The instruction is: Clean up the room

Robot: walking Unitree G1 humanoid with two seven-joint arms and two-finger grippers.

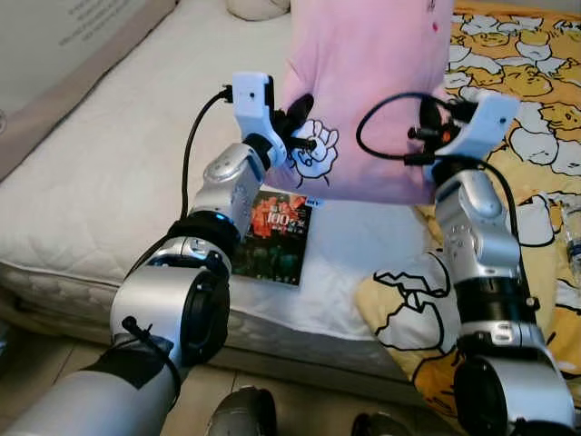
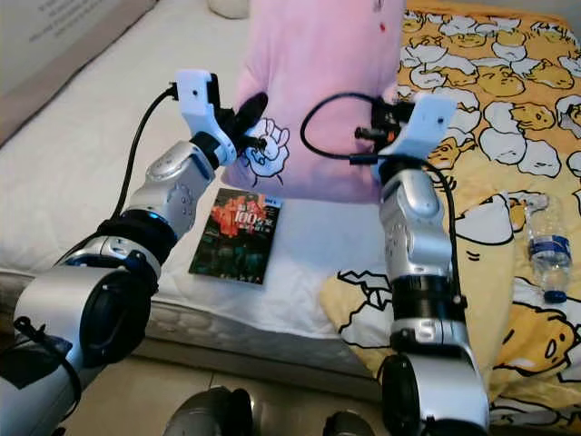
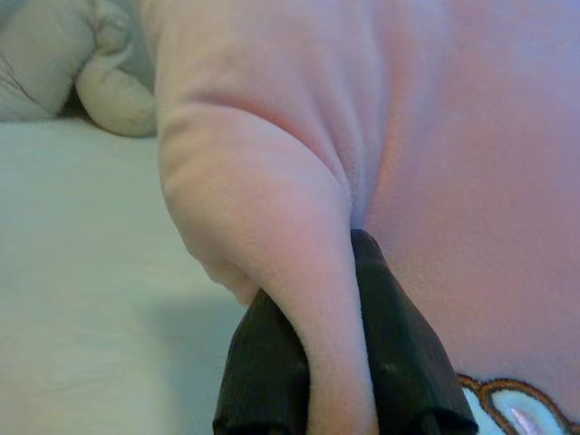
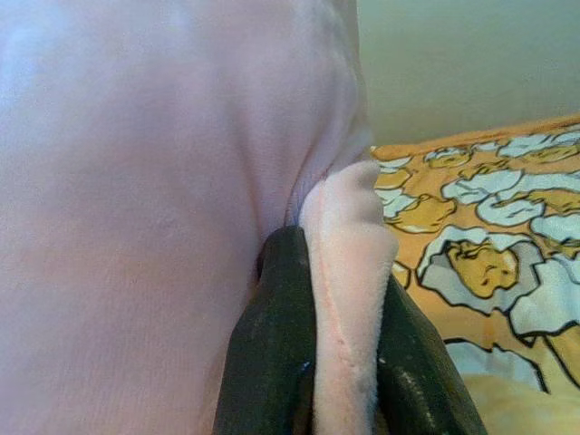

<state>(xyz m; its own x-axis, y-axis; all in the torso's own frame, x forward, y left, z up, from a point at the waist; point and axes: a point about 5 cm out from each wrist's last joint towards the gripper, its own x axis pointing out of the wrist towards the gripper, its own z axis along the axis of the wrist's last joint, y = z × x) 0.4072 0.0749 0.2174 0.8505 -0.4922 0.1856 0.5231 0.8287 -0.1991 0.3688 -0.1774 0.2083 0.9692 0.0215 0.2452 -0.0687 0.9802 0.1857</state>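
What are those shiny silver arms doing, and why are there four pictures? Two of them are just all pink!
Those arms belong to a walking robot. The two wide pictures come from cameras in its head, like eyes looking down at a bed. The two pink close-ups come from small cameras on its wrists, looking along its black fingers.

The left claw and the right claw each pinch a fold of a pink pillow and hold it up above the white mattress. In the wrist pictures you see the soft pink fabric squeezed between the fingers.

On the mattress lies a book with a dark red cover. Beside it is a yellow blanket with cartoon pictures, and a plastic water bottle rests on it.
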